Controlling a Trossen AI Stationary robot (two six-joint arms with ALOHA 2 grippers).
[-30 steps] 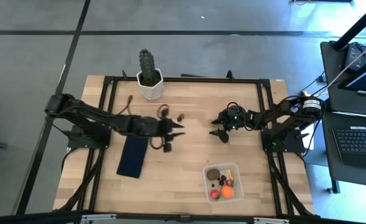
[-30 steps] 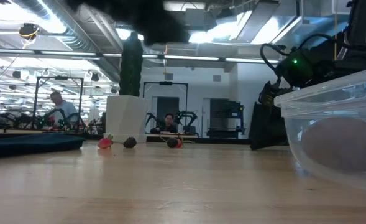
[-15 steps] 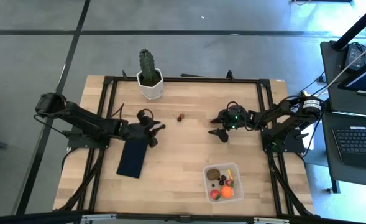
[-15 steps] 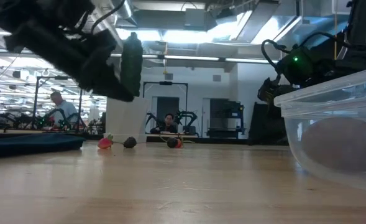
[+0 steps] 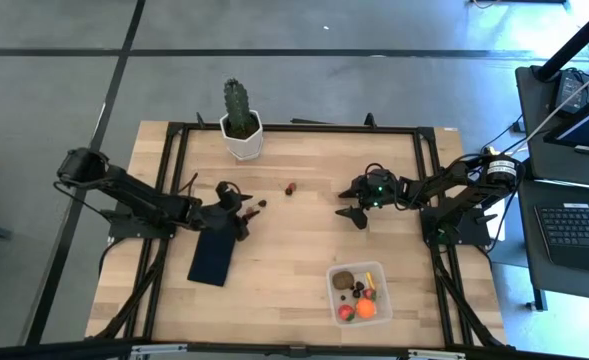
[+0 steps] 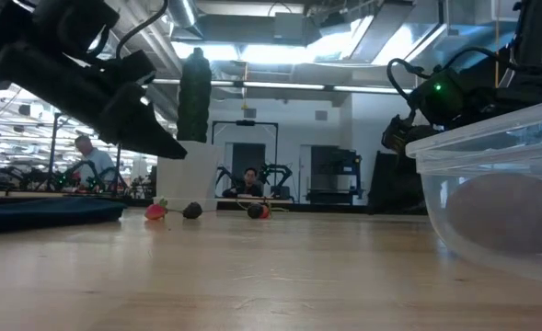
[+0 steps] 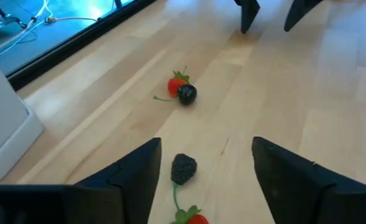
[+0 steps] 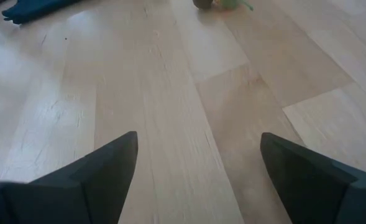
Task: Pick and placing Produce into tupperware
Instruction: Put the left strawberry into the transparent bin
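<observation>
Left gripper (image 7: 204, 165), fingers spread and empty, hovers over the dark bumpy toy berry (image 7: 183, 168) on the wooden table (image 5: 304, 240), far from the clear square plastic tupperware (image 5: 359, 294); a sloppy close could send it rolling, while the right gripper (image 5: 354, 214) waits wide open.

No legible text, label, brand, number or sign appears on any object or surface in the views.
</observation>
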